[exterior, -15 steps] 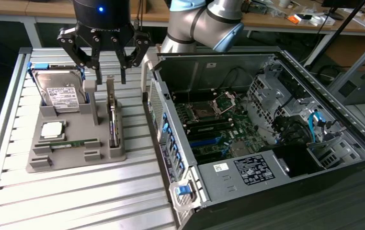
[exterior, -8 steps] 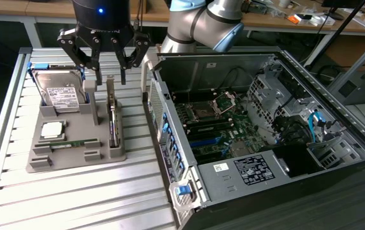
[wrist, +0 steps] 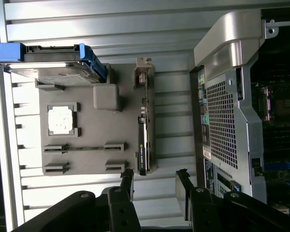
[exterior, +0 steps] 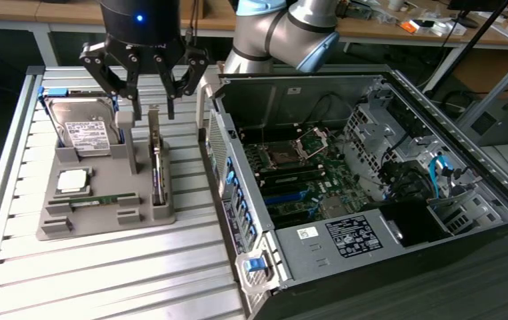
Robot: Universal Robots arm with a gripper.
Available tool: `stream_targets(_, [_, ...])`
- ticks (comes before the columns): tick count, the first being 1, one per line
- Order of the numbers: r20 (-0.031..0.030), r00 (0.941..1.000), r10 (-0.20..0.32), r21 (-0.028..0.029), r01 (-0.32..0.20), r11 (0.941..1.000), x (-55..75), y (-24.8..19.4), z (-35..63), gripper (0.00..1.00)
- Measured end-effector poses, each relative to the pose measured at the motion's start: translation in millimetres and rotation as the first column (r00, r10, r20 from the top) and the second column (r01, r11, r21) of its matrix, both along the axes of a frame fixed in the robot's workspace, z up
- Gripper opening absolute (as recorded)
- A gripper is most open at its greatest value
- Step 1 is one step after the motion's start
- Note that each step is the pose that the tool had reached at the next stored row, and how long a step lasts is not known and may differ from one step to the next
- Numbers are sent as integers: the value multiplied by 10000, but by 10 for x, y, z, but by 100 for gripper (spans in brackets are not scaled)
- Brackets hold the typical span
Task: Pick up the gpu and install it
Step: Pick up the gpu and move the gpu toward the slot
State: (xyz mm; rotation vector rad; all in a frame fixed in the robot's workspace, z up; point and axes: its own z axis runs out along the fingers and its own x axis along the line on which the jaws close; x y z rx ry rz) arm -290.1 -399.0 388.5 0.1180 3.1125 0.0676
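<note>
The gpu (exterior: 156, 167) stands on edge in a slot of the grey holder tray (exterior: 103, 223), a thin dark card with a silvery bracket at its far end. My gripper (exterior: 153, 110) hangs well above the card, open, with one finger to each side of the card's line and nothing held. In the wrist view the gpu (wrist: 142, 130) runs as a narrow strip along the tray (wrist: 87, 164). There my gripper (wrist: 154, 186) is open, its two black fingertips (wrist: 127, 183) standing off the card's near end.
On the tray lie a hard drive (exterior: 85, 130) with a white label, a CPU (exterior: 72, 179) and a green memory stick (exterior: 94, 199). The open computer case (exterior: 361, 180) stands to the exterior view's right, motherboard exposed. Both rest on a slatted metal table (exterior: 103, 280).
</note>
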Motion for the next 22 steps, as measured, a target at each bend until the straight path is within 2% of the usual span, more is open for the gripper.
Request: stream_targets(22, [0, 10000, 0, 0, 0, 10000, -15, 0, -60, 48])
